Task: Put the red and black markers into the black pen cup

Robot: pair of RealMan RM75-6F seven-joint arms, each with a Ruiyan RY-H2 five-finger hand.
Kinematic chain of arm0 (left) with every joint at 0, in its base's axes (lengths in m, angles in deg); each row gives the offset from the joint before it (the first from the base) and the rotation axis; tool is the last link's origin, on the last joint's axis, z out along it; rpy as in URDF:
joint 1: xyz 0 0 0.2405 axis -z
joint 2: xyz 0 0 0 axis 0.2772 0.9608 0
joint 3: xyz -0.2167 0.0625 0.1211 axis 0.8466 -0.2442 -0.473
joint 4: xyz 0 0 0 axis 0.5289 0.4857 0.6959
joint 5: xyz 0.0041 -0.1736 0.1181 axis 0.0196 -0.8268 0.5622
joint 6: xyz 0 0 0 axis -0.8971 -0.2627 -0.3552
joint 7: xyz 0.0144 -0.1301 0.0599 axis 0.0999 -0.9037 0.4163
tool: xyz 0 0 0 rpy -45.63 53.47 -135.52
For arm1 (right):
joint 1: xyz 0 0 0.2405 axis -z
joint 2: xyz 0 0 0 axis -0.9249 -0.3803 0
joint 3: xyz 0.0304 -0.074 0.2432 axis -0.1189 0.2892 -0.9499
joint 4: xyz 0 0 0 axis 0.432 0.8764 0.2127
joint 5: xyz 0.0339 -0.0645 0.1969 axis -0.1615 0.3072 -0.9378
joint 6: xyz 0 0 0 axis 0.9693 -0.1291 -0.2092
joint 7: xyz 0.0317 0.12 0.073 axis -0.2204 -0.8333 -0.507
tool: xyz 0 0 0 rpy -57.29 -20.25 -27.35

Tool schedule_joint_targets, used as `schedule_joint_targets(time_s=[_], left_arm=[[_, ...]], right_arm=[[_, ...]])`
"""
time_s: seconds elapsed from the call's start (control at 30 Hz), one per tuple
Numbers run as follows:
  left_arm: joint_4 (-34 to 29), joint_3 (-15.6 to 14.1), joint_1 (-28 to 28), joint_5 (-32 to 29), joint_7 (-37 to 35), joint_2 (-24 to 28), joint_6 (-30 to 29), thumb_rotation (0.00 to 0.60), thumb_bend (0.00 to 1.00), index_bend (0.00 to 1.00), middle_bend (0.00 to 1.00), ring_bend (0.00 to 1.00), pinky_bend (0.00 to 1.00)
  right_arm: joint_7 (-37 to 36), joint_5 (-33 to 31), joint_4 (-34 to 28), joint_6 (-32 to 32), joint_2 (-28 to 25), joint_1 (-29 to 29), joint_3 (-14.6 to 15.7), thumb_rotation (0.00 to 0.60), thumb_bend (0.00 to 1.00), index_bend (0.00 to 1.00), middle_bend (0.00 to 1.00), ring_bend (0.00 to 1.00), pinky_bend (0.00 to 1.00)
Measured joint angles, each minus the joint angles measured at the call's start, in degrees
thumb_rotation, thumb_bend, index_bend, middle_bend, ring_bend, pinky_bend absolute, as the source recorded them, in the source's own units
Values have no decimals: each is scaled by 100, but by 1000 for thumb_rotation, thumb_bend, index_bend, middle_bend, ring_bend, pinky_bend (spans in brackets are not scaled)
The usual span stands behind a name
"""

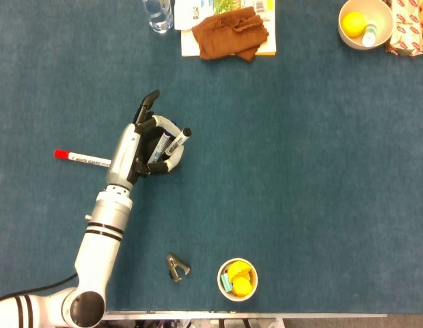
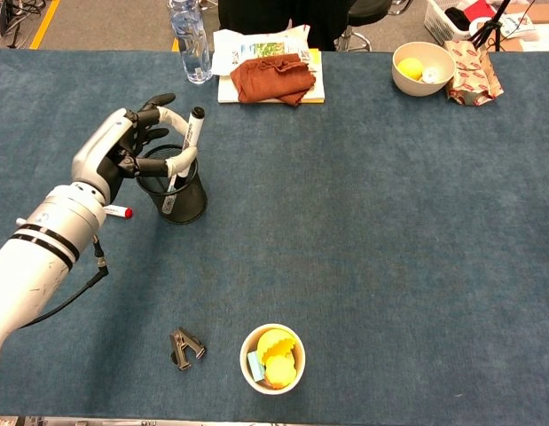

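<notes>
While the left hand (image 2: 132,146) pinches the black marker (image 2: 187,146), the red marker (image 1: 81,158) seemingly reads "WHITE BOARD".

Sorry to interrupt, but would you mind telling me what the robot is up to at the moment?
The left hand is at the black pen cup, its fingers around a black marker that stands tilted in the cup, plug end sticking out. The red marker lies on the table to the left of the arm, not yet picked up. The right hand is out of sight.
</notes>
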Motion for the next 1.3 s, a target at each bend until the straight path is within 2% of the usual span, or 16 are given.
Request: schedule_joint_targets(time_s=[0.17, 0.27, 0.33, 0.4, 0.5, 0.63, 0.77, 0.93, 1.3], left_arm=[[75, -19, -20, 98, -84, -14, 20, 600, 318, 276, 5, 0, 89], [59, -19, -33, 107, -134, 8, 44, 600, 247, 143, 0, 0, 89], [30, -14, -38, 78, -149, 56, 95, 600, 220, 97, 0, 0, 88], [8, 0, -48, 69, -160, 81, 99, 600, 218, 91, 0, 0, 88], [-34, -10, -54, 68, -85, 161, 107, 600, 219, 105, 0, 0, 88], [-120, -34, -33, 37, 205, 358, 148, 600, 219, 251, 0, 0, 88], [-278, -76, 3, 17, 719, 683, 164, 600, 219, 333, 0, 0, 88], [-704, -75, 82, -165, 1378, 1345, 248, 600, 219, 349, 0, 0, 88], [-1402, -45, 222, -701, 2198, 2617, 398, 600, 218, 423, 0, 0, 44]], right_arm=[[19, -8, -12, -3, 3, 3, 2, 600, 0, 239, 255, 176, 348], [24, -12, -15, -4, 3, 5, 2, 600, 0, 239, 255, 176, 348], [26, -13, -15, -4, 5, 5, 4, 600, 0, 239, 255, 176, 348], [29, -13, -19, -2, 6, 8, 5, 600, 0, 239, 255, 177, 348], [27, -1, -24, 12, -4, 8, 3, 600, 0, 239, 255, 177, 348], [13, 19, -33, 49, -15, 21, 2, 600, 0, 239, 255, 177, 348], [29, 38, -41, 50, -11, 21, 8, 600, 0, 239, 255, 177, 348], [48, 57, -21, 17, 6, 1, 13, 600, 0, 239, 255, 177, 348], [39, 35, -1, -22, 18, -24, 3, 600, 0, 239, 255, 177, 348]])
